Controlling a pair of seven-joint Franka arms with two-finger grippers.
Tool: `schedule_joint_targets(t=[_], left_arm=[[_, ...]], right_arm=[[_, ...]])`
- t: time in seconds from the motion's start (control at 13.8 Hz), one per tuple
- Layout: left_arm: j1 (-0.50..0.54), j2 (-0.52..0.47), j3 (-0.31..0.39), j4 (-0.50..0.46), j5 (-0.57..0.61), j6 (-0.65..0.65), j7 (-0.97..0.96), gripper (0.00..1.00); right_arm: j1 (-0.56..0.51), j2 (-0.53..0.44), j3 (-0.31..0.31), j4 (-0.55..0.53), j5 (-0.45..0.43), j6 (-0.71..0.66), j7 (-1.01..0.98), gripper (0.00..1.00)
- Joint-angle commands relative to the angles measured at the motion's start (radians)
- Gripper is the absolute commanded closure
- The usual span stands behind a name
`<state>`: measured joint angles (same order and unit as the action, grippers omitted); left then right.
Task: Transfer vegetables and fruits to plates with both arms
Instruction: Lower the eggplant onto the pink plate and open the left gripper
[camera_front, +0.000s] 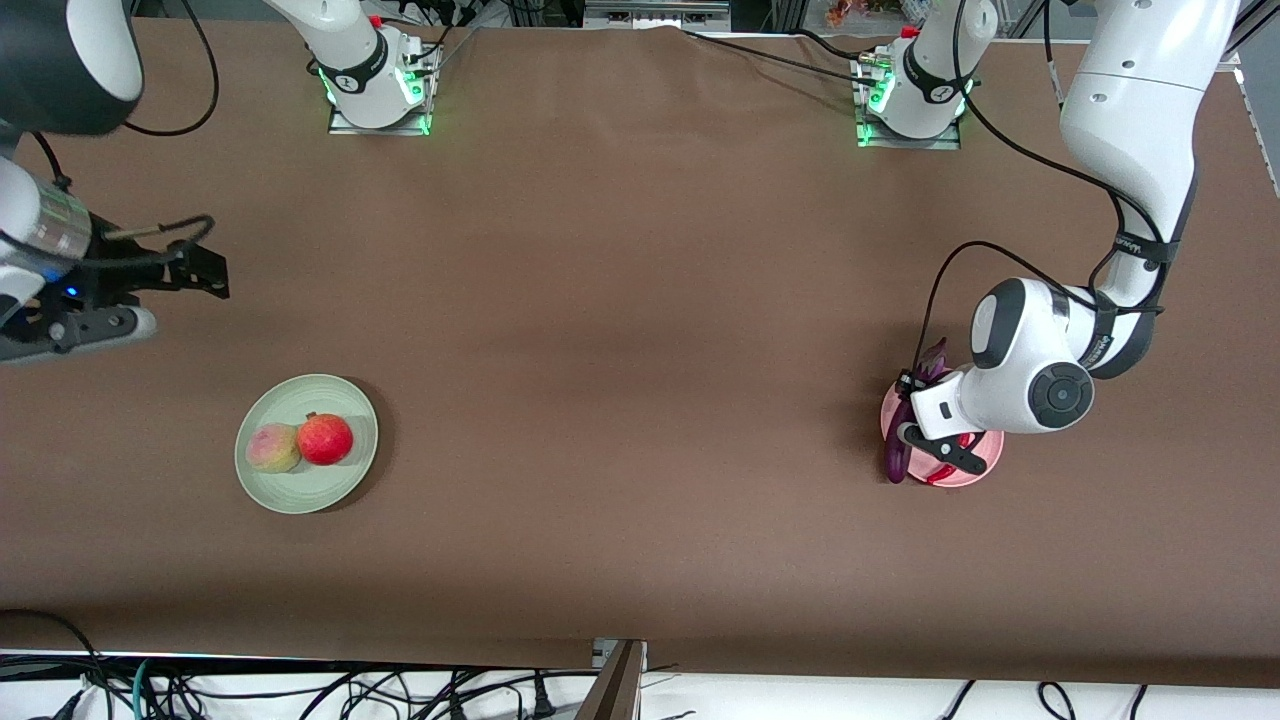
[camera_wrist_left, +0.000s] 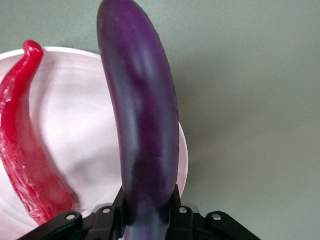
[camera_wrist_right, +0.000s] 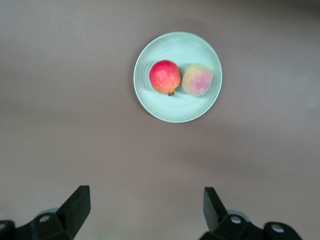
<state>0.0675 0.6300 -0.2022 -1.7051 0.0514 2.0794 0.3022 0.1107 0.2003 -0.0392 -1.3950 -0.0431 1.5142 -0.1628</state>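
My left gripper (camera_wrist_left: 148, 200) is shut on the long purple eggplant (camera_wrist_left: 142, 115) near one end, low over the pink plate (camera_wrist_left: 85, 125). The eggplant's free end reaches out past the plate's rim; whether it touches the plate I cannot tell. The red chili pepper (camera_wrist_left: 22, 145) lies on that plate beside the eggplant. From the front, the left wrist covers most of the pink plate (camera_front: 985, 462), with the eggplant (camera_front: 896, 455) showing at its edge. The yellow-green peach-like fruit (camera_front: 272, 447) and the red fruit (camera_front: 325, 439) sit together on the mint green plate (camera_front: 306, 485). My right gripper (camera_front: 205, 268) hangs open and empty above the table beside that plate.
Both arm bases (camera_front: 378, 85) stand along the table's edge farthest from the front camera. Black cables trail from the arms. The brown tabletop (camera_front: 620, 350) stretches bare between the two plates. A table edge with loose cables runs along the front.
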Motion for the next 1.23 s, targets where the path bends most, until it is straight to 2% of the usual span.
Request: schedule_joint_targets(t=[0.0, 0.15, 0.22, 0.36, 0.51, 0.65, 0.73, 0.87, 0.94, 1.16], left_arm=[[0.024, -0.039, -0.003, -0.036, 0.024, 0.011, 0.038, 0.77], [0.029, -0.038, -0.002, -0.033, 0.025, 0.011, 0.038, 0.77], [0.029, -0.038, 0.000, -0.030, 0.025, 0.014, 0.038, 0.77], [0.032, -0.029, 0.003, -0.028, 0.028, 0.034, 0.040, 0.75], [0.060, -0.015, 0.001, -0.019, 0.080, 0.059, 0.063, 0.71], [0.063, -0.001, 0.000, -0.013, 0.073, 0.064, 0.078, 0.66], [0.063, -0.001, 0.000, -0.013, 0.071, 0.064, 0.078, 0.50], [0.063, -0.001, 0.000, -0.011, 0.068, 0.062, 0.072, 0.04], [0.064, -0.003, -0.002, -0.011, 0.067, 0.062, 0.069, 0.00], [0.064, -0.009, -0.003, -0.010, 0.041, 0.056, 0.064, 0.00]], right_arm=[[-0.052, -0.128, 0.019, -0.126, -0.008, 0.020, 0.003, 0.00], [-0.071, -0.159, 0.034, -0.171, 0.002, 0.024, -0.007, 0.00], [-0.075, -0.160, 0.059, -0.168, -0.003, 0.021, -0.007, 0.00], [-0.069, -0.142, 0.061, -0.157, 0.000, 0.020, 0.008, 0.00], [-0.065, -0.128, 0.061, -0.138, 0.003, 0.020, 0.006, 0.00], [-0.065, -0.119, 0.061, -0.136, 0.006, 0.020, 0.008, 0.00], [-0.066, -0.116, 0.061, -0.133, 0.012, 0.020, 0.008, 0.00], [-0.063, -0.114, 0.062, -0.127, 0.016, 0.020, 0.044, 0.00], [-0.065, -0.113, 0.062, -0.127, 0.016, 0.020, 0.063, 0.00], [-0.065, -0.110, 0.062, -0.127, 0.009, 0.021, 0.063, 0.00]])
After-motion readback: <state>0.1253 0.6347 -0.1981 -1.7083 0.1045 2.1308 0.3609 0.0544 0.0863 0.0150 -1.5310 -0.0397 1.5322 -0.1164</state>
